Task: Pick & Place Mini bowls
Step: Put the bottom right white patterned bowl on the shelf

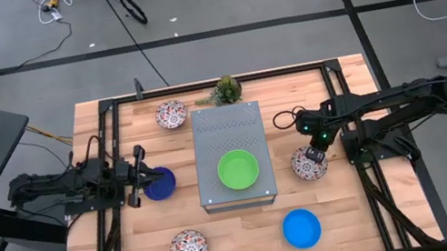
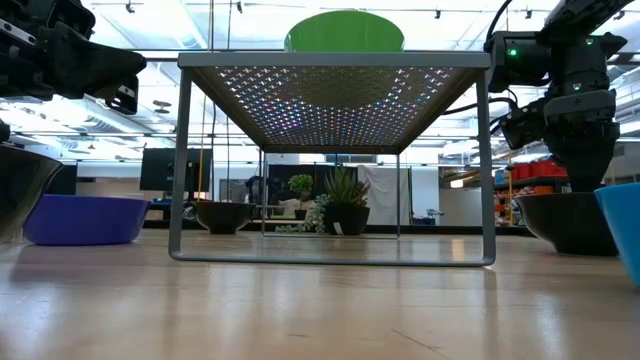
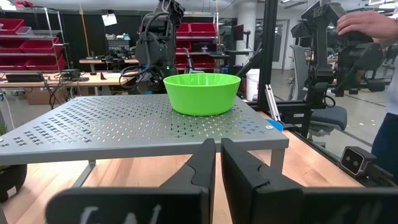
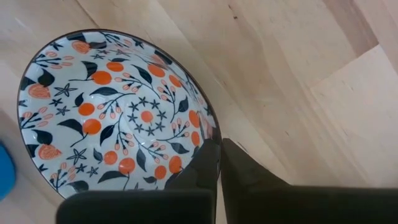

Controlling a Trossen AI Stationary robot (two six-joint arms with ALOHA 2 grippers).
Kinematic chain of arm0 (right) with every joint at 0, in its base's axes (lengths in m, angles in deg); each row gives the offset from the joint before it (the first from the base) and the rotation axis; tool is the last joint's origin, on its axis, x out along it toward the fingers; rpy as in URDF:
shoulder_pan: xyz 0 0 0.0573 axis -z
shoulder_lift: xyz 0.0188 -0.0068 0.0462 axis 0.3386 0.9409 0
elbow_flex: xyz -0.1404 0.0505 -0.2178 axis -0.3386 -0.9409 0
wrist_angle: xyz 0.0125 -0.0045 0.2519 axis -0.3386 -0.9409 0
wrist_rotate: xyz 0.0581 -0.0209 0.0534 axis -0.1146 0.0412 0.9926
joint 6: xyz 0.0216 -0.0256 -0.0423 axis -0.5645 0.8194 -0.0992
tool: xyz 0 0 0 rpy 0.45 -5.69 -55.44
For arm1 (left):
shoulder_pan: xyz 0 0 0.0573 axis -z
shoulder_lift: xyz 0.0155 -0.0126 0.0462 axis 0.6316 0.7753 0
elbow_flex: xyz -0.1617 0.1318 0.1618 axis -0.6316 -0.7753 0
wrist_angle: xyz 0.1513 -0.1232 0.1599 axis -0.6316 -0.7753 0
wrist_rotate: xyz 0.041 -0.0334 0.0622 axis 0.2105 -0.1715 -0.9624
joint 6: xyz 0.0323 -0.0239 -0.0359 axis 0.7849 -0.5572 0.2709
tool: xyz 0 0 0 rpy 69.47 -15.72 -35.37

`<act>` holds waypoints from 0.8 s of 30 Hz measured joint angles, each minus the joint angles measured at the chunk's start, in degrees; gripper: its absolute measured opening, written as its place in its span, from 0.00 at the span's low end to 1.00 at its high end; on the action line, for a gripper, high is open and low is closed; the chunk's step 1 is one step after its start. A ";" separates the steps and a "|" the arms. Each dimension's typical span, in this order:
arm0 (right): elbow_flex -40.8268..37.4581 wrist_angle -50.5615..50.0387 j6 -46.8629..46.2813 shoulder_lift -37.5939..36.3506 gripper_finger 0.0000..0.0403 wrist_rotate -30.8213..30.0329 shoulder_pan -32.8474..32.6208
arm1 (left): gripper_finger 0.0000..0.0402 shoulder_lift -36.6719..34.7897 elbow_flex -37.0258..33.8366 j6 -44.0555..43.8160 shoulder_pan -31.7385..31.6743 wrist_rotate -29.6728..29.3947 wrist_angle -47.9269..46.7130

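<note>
A slatted wooden surface (image 1: 241,224) is seen on a dark frame over a grey floor strewn with cables; in the left wrist view a workshop with red bins is seen behind, and a person's hand (image 3: 367,25) at the edge. One bowl, the green one (image 1: 238,169), is already set on top of the grey metal stand in the middle, so the task is judged barely begun: five bowls are left on the wood. The right gripper (image 1: 314,157) is lowered onto a floral bowl (image 1: 309,164) just right of the stand, and its jaws are shut at that bowl's rim, as the right wrist view shows. The left gripper (image 1: 138,186) is held beside the dark blue bowl (image 1: 160,184), left of the stand, its jaws nearly closed with nothing in them. A second floral bowl (image 1: 171,114) lies near the back, a third (image 1: 188,249) at the front left, and the light blue bowl (image 1: 302,228) at the front right. A small plant (image 1: 226,90) stands behind the stand. The stand's raised edge is judged the main obstacle to a lifted bowl.
</note>
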 joint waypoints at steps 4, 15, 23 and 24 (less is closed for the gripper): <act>0.00 -0.01 0.23 -0.24 0.00 0.00 -0.01 | 0.07 0.00 0.00 -0.01 0.00 0.00 0.00; 3.00 -0.85 1.63 -2.87 0.00 0.95 -0.01 | 0.07 0.00 0.00 0.00 0.00 -0.02 0.00; 4.26 -2.04 2.73 -2.86 0.00 0.81 0.02 | 0.07 0.01 0.00 0.00 0.00 0.00 0.00; 4.26 -2.09 2.74 -2.86 0.00 0.82 0.02 | 0.07 0.01 0.00 0.00 0.00 -0.02 0.00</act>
